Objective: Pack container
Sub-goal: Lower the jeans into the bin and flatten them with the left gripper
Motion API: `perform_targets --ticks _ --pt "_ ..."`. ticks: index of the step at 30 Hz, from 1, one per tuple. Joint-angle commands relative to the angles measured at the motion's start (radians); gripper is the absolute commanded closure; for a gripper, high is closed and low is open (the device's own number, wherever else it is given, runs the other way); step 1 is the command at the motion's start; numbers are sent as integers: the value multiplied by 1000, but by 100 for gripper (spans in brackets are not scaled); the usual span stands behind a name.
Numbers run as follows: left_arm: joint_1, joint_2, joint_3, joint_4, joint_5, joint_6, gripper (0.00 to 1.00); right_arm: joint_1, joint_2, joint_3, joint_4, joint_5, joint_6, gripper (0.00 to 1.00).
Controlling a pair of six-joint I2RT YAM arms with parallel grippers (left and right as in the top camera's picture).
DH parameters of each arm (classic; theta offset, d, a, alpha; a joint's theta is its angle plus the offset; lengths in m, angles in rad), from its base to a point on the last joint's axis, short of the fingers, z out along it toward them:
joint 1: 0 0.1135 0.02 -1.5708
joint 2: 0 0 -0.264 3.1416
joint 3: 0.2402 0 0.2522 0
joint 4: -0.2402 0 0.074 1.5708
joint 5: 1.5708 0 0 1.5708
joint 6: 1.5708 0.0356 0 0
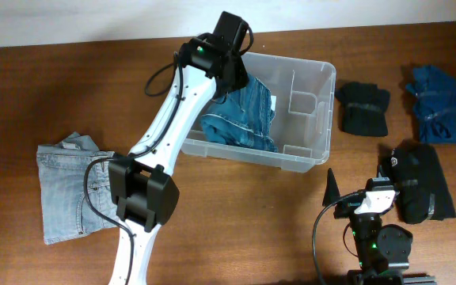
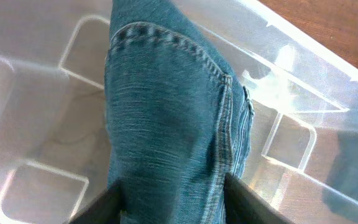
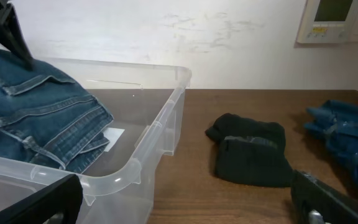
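No legible text anywhere. White label [image 3: 113,138] on base of clear rectangular plastic bin [image 3: 161,127]: unreadable. White wall panel [image 3: 337,20]: markings too small. Small white logo [image 1: 392,161] on black folded garment [image 1: 426,190]: illegible.

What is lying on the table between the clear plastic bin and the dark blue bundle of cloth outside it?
A folded black garment lies between the container and the blue bundle. The overhead view shows this plainly.

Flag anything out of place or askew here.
Nothing spilled or damaged. The container sits askew, and the blue jeans, being released by the left end effector, are bunched at one end above its rim.
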Motion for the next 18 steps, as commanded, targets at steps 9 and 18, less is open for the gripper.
perform_targets --ticks 9,18 --pt "39 -57 89 -23 -61 519 30 -6 -7 -5 -4 2 -3 2" --pt "36 -53 137 -111 -90 661 44 -6 -7 -5 -4 2 -3 2"
